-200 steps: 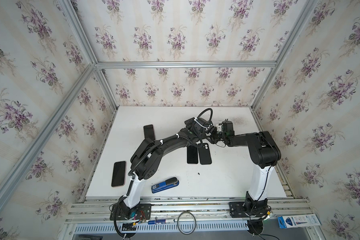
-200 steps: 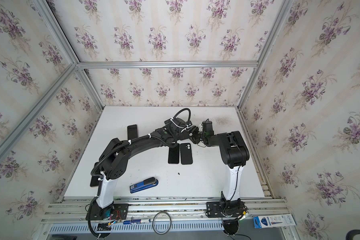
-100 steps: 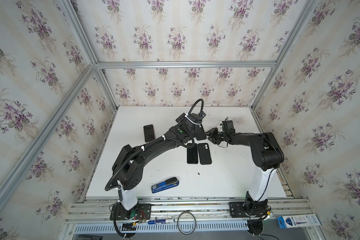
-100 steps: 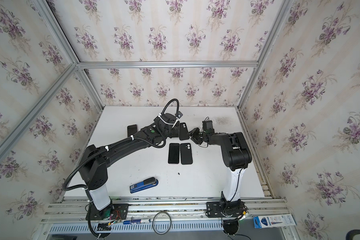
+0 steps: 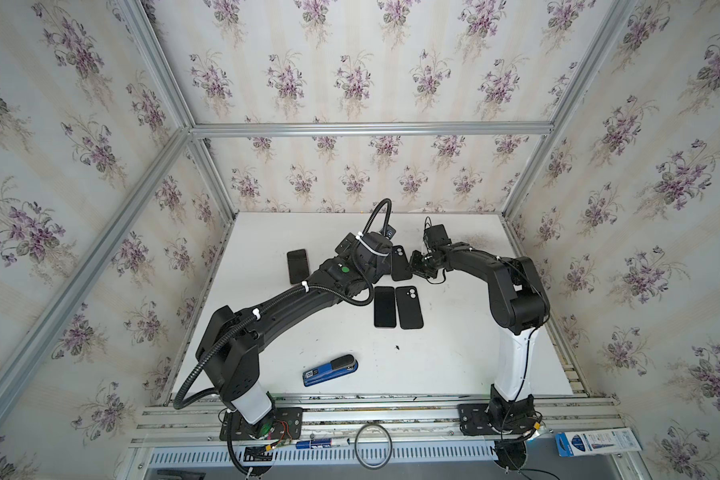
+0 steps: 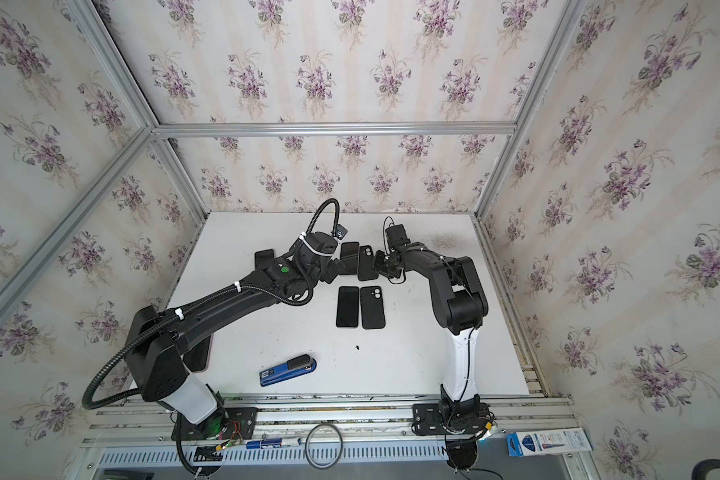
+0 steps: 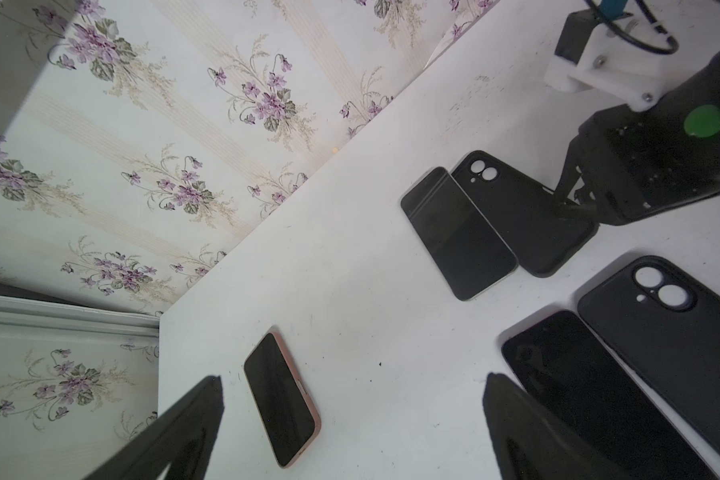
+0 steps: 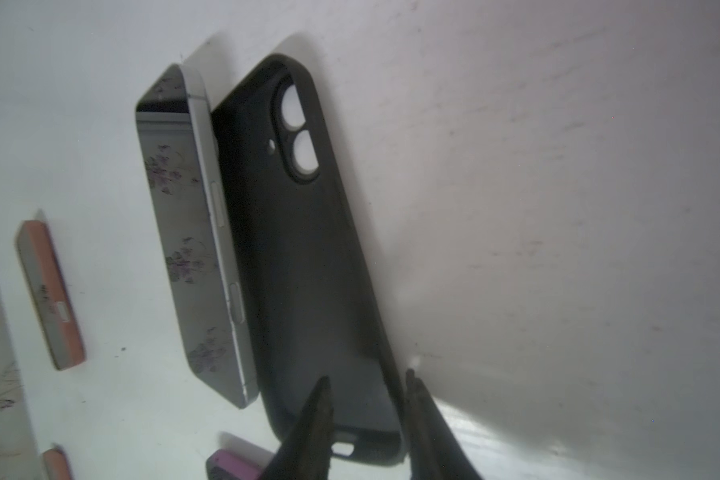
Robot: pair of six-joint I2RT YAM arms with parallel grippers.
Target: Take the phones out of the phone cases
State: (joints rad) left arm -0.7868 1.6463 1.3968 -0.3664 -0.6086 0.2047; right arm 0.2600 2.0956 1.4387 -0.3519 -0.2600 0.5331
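Right wrist view: right gripper [image 8: 366, 376] fingers stand narrowly apart astride the case [image 8: 308, 270] wall near its port-end corner; firm pinch not confirmed. Advise closing squarely on that wall, then moving the case without nudging the phone [image 8: 192, 249]. It lies flat, out of the case, touching its opposite long side, clear of those fingers. Meanwhile the left gripper [image 7: 352, 378] is spread wide, empty.

Four phones [image 6: 264, 261] [image 6: 348, 257] [image 6: 347, 306] [image 6: 197, 354] lie on the desk [image 6: 412, 357]. There are also two empty black cases [image 6: 367, 262] [image 6: 372, 307] and one blue stapler [image 6: 287, 370].
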